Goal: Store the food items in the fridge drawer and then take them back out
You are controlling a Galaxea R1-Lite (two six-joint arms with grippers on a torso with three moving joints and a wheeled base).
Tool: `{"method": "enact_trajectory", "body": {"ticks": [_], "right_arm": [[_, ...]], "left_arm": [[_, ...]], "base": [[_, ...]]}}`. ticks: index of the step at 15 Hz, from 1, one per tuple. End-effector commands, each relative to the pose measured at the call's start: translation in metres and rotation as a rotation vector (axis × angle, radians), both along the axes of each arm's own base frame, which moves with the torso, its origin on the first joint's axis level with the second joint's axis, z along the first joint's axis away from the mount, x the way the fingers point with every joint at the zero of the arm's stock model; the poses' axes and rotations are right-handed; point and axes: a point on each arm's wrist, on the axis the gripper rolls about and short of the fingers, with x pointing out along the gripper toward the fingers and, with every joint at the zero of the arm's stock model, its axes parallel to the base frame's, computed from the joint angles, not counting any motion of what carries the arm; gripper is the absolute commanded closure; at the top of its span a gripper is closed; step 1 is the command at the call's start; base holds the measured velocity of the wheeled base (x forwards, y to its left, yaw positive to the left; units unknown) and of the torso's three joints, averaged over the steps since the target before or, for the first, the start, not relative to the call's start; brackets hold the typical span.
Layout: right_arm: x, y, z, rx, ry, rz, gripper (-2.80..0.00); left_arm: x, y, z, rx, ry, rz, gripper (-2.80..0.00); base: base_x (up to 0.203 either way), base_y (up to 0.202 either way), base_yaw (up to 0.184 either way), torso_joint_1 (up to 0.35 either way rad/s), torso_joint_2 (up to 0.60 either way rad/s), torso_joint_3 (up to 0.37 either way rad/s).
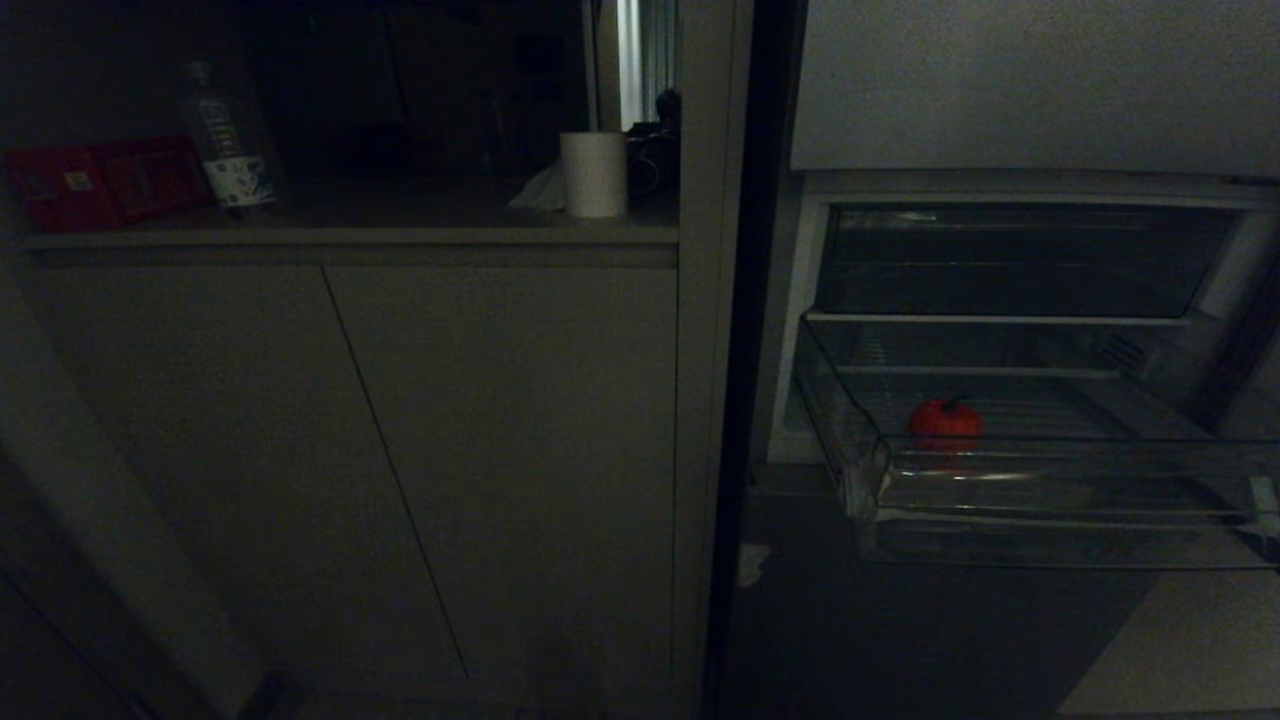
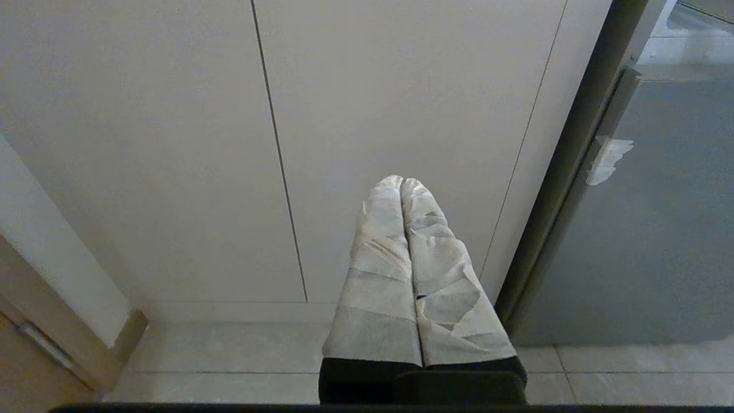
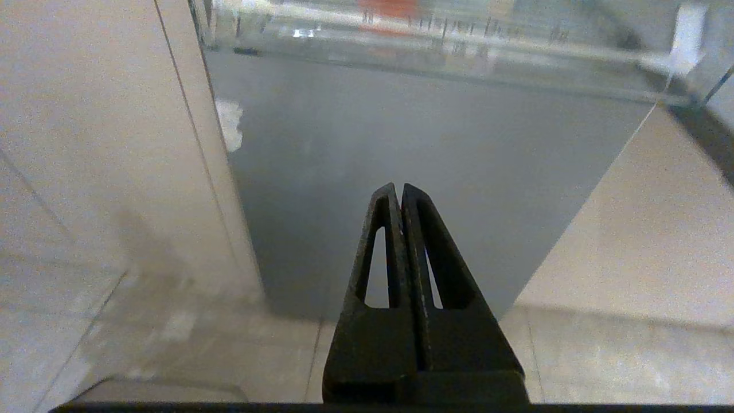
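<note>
Right hand [image 3: 399, 192]: black fingers pressed together, nothing between them, touching nothing. In the right wrist view it points at the grey front panel [image 3: 401, 143] below the open fridge compartment, with pale floor tiles [image 3: 602, 355] beneath it. The fridge drawer [image 3: 436, 43] crosses the far edge of that view, at 12 o'clock from the fingertips and well apart from them; a blurred red patch shows through its clear wall.

Left hand [image 2: 403, 182]: fingers wrapped in pale tape, closed flat against each other, holding nothing. It faces the light cabinet doors [image 2: 172, 143] and hangs over the tiled floor, with the dark edge of the fridge at its 2 o'clock. It is clear of every surface.

Neither arm appears in the head view. There, the fridge drawer [image 1: 1050, 500] stands pulled out of the open compartment, at 3 o'clock in the scene, beneath a darker bin [image 1: 1010, 260]. One red food item [image 1: 945, 418] rests on the drawer's ribbed floor, toward its left half, close behind the glossy front lip. A second food item cannot be made out.

On the table [image 1: 350, 235] at 10 o'clock stand a flat red box [image 1: 105, 180], a clear bottle [image 1: 228, 140] just beside it, and a white paper roll [image 1: 594, 175] further right. Cabinet doors run below the table.
</note>
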Motion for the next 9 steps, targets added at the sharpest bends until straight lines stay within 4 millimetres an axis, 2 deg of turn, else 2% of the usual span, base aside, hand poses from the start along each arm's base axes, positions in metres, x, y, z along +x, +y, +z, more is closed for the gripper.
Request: {"method": "enact_trajectory", "body": {"ticks": [1,4,5,9], "right_arm": [[0.0006,0.0000,-0.0028,-0.059,-0.103,0.008,0.00],[0.0012,0.0000,-0.0042,-0.070,-0.103,0.008,0.00],[0.0012,0.0000,-0.0042,-0.071,-0.103,0.008,0.00],[0.0012,0.0000,-0.0042,-0.071,-0.103,0.008,0.00]], "left_arm": [[0.0000,0.0000,-0.0001,-0.001,0.001,0.001,0.00],[0.0000,0.0000,-0.0001,0.000,0.001,0.001,0.00],[0.0000,0.0000,-0.0001,0.001,0.001,0.001,0.00],[0.0000,0.0000,-0.0001,-0.001,0.001,0.001,0.00]], "base": [[0.000,0.000,0.000,0.000,0.00,0.000],[0.000,0.000,0.000,0.000,0.00,0.000],[0.002,-0.003,-0.090,0.002,0.00,-0.002],[-0.001,0.009,-0.176,0.003,0.00,0.000]]}}
